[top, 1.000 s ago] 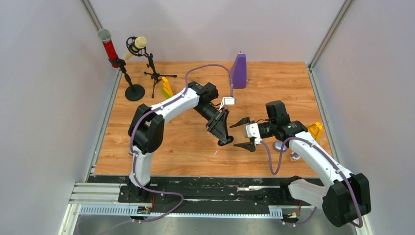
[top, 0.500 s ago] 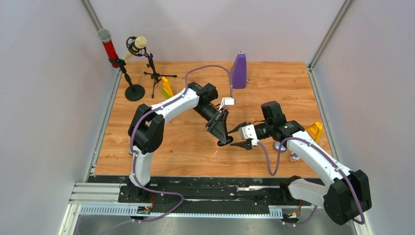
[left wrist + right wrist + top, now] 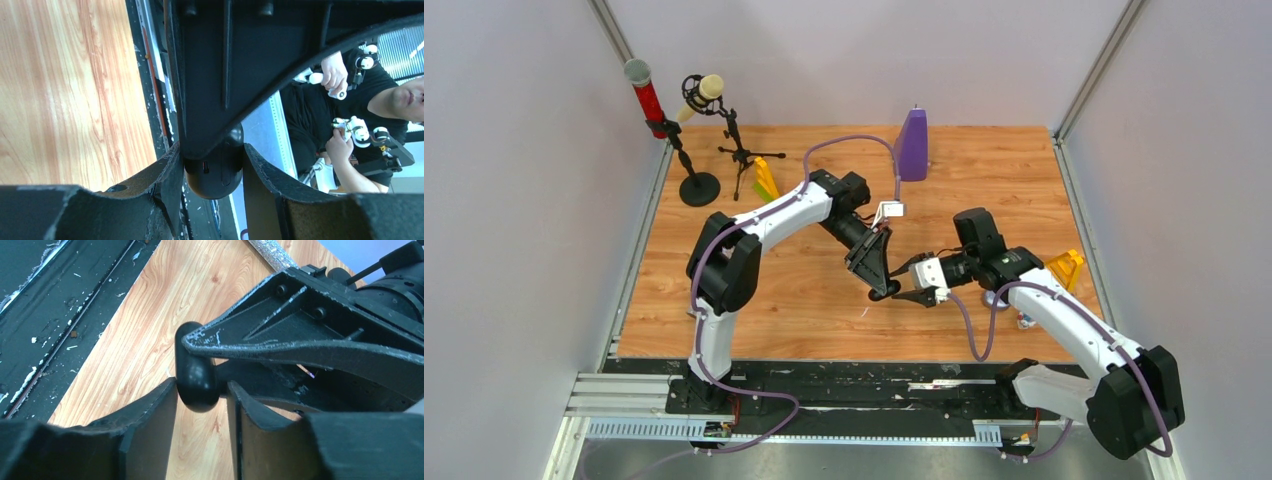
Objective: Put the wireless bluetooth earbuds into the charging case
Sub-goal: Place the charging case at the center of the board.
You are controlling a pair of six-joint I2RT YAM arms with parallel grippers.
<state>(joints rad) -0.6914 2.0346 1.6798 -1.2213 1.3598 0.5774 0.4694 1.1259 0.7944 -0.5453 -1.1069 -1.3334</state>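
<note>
two grippers meet near the middle of the light wooden tabletop [image 3: 774, 300]. the left gripper [image 3: 883, 284] is clamped on the glossy black oval charging case [image 3: 196, 381], which juts from its fingertips. the right gripper [image 3: 905, 283] reaches in from the right, its fingers [image 3: 150, 430] set to either side of the case's rounded end (whether they press on it cannot be told). the earbuds are too small to make out in any view.

Right hand [image 3: 901, 283] advanced left, fingers now flanking black case [image 3: 196, 377].
</note>
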